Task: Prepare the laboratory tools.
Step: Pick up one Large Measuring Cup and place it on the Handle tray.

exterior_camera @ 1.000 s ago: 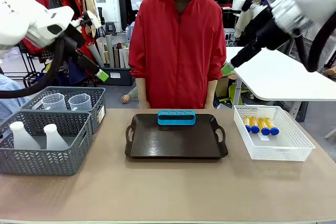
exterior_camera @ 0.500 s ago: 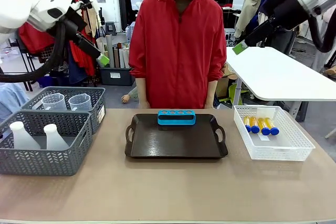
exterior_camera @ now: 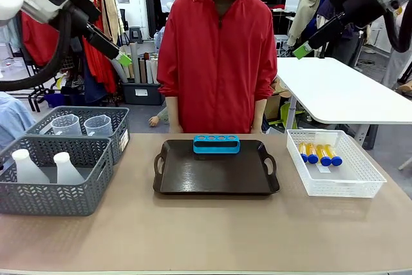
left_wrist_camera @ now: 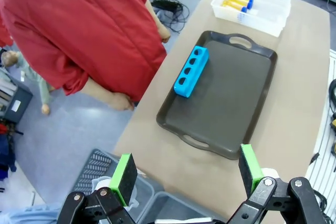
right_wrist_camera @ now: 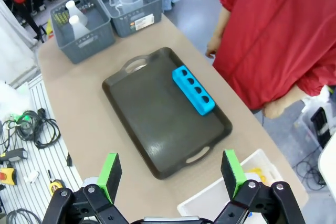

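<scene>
Several tubes (exterior_camera: 318, 154) of orange liquid with blue caps lie in a white mesh basket (exterior_camera: 360, 188) at the table's right; they also appear in the left wrist view (left_wrist_camera: 236, 1). Two clear handled beakers (exterior_camera: 82, 125) stand in the far grey basket (exterior_camera: 119, 136). Two white flasks (exterior_camera: 45, 165) stand in the near grey basket (exterior_camera: 61, 198). High over the left baskets my left gripper (exterior_camera: 121, 60) (left_wrist_camera: 186, 169) is open and holds nothing. My right gripper (exterior_camera: 300, 50) (right_wrist_camera: 170, 169) is open too, high above the table's right side.
A dark brown handled tray (exterior_camera: 215, 178) lies mid-table with a blue four-hole rack (exterior_camera: 216, 144) at its far edge. A person in a red jacket (exterior_camera: 217, 62) stands at the far edge behind it. Bare tabletop (exterior_camera: 206, 230) runs along the front.
Both arms have lifted: the left gripper rose over the grey baskets, and the right gripper moved up and to the right. Nothing on the table has moved.
</scene>
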Controlling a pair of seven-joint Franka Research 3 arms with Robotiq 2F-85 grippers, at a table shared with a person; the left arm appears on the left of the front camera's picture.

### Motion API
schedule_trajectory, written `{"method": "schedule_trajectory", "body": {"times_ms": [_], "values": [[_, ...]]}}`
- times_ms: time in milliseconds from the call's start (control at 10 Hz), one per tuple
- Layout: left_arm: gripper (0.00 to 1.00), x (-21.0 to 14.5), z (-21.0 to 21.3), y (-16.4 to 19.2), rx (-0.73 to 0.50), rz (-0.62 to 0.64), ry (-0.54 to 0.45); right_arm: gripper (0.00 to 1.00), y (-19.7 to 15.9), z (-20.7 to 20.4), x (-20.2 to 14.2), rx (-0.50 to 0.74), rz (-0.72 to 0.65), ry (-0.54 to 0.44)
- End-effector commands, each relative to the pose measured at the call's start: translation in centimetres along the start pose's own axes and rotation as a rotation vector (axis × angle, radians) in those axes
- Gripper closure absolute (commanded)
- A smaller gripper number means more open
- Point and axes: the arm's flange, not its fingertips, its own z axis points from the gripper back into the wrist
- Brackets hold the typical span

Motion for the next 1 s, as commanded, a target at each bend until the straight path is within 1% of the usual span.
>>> {"method": "schedule_trajectory", "body": {"times_ms": [0,200,400,600,700,900], "values": [[0.0,-0.5,1.0,-0.9,0.006,-0.014,0.011,0.0,-0.9,0.6,0.0,0.037,0.032,-0.019],[0.0,-0.4,1.5,-1.0,0.019,-0.015,0.009,0.0,-1.0,0.5,0.2,0.047,0.043,-0.005],[0.0,-0.5,1.5,-0.4,0.045,0.004,0.005,0.0,-0.8,0.6,0.2,0.05,0.039,-0.013],[0.0,-0.9,0.8,0.0,0.035,0.021,0.055,0.0,-0.7,0.4,0.3,0.068,0.039,-0.023],[0.0,-0.2,1.5,-0.2,0.023,-0.004,-0.001,0.0,-0.3,0.2,-0.1,0.026,0.017,0.016],[0.0,-0.2,1.5,-0.2,0.023,-0.004,-0.001,0.0,-0.3,0.2,-0.1,0.026,0.017,0.016]]}}
